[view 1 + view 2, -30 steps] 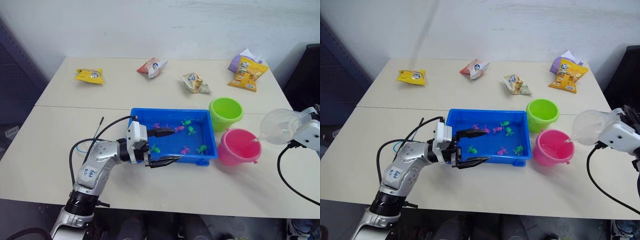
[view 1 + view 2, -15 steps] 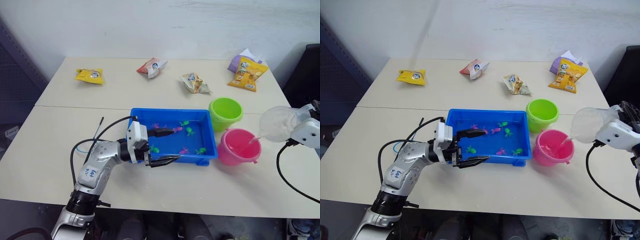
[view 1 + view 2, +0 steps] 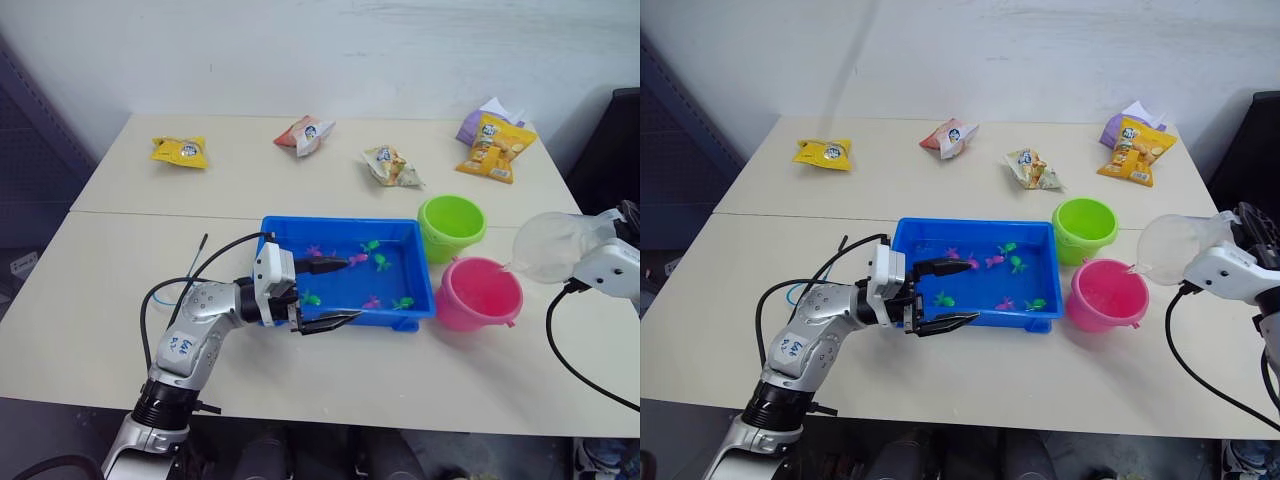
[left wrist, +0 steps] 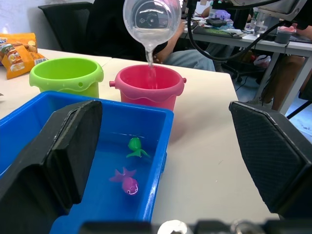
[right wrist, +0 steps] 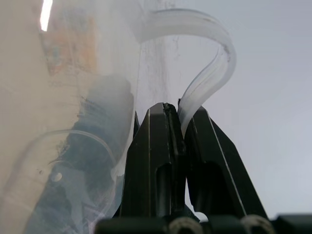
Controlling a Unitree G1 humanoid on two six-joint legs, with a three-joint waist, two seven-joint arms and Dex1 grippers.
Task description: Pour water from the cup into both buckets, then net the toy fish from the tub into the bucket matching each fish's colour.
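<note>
Two arms: one working at each end of the table.
Left gripper: hovering with jaws spread wide at the tub's near left corner, holding nothing.
Tub: sitting mid-table, pink and green fish floating inside.
Buckets: green bucket and pink bucket standing just right of the tub.
Right gripper: pinching the cup's handle.
Cup: tilting above the pink bucket, a thin stream of water falling in.

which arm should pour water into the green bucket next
Right. Its gripper already pinches the cup by the handle, tilted over the pink bucket, with the green bucket just beside. The left gripper sits open at the tub.
</note>
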